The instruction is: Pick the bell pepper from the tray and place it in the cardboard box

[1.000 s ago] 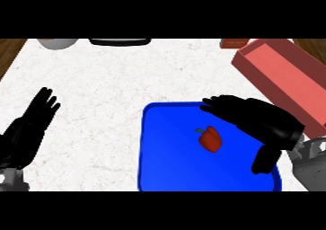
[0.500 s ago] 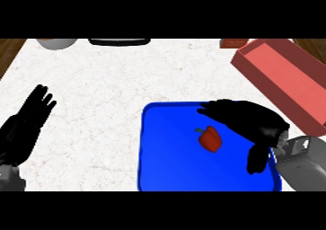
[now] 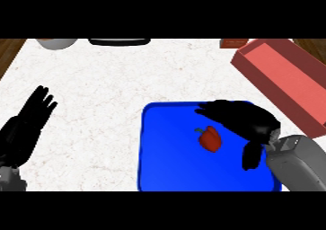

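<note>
A red bell pepper [image 3: 210,139] lies on the blue tray [image 3: 172,166], a little right of the tray's middle, its small green stem pointing up and to the left. The right hand [image 3: 248,120] hangs over the tray's upper right part, just beside the pepper; its fingers are spread and reach leftward above the pepper's top end, while the thumb points down along the tray's right side. The hand holds nothing (the pepper shows whole and uncovered, and whether a fingertip touches it cannot be told). The grey right forearm [image 3: 303,162] comes in from the lower right corner.

The cardboard box [image 3: 288,78], reddish and open at the top, stands on the white speckled surface [image 3: 119,81] at the upper right, well apart from the pepper and set at a slant. The left hand [image 3: 29,121] rests near the left edge, fingers straight and pointing up, away from the tray.
</note>
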Controlling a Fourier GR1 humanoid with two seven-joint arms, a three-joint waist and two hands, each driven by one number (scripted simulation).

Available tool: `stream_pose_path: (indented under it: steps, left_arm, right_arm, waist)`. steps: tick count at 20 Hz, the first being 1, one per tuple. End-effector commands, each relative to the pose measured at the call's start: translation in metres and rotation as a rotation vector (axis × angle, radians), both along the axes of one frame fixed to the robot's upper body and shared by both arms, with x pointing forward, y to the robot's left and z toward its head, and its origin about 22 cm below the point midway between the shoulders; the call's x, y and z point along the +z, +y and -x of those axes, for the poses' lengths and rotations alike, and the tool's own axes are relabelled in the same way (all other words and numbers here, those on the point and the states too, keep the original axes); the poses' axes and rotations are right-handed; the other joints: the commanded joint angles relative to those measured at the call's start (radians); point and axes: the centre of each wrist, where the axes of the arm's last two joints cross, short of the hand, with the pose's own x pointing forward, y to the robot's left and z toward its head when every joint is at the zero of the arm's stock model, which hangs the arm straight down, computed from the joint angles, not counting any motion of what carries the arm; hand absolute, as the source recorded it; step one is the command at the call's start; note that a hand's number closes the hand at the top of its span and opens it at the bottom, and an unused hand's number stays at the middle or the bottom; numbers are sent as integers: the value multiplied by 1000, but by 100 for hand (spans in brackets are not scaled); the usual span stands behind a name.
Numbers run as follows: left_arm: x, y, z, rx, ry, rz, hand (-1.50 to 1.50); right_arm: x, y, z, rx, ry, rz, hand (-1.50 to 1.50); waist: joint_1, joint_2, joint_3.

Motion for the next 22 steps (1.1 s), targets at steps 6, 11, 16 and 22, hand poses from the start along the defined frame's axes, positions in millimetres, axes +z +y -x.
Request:
stream_pose_path:
  steps: [6,11,16,22]
  left_arm:
    - [20,-3,6,10,-1,-2,0]
    - [6,7,6,2,-1,5,0]
    - [-16,18,0,20,-11,7,0]
    - [-6,-5,-4,1,-2,7,0]
  right_arm:
    - [-25,15,11,46,-43,-31,-150]
    - [-25,12,-6,10,-47,59,-150]
    - [-23,40,8,33,-52,60,-150]
    - [-29,33,0,9,-45,119,-150]
  waist:
    - [1,-1,0]
    - [2,0,0]
    - [-1,0,0]
    - [-1,0,0]
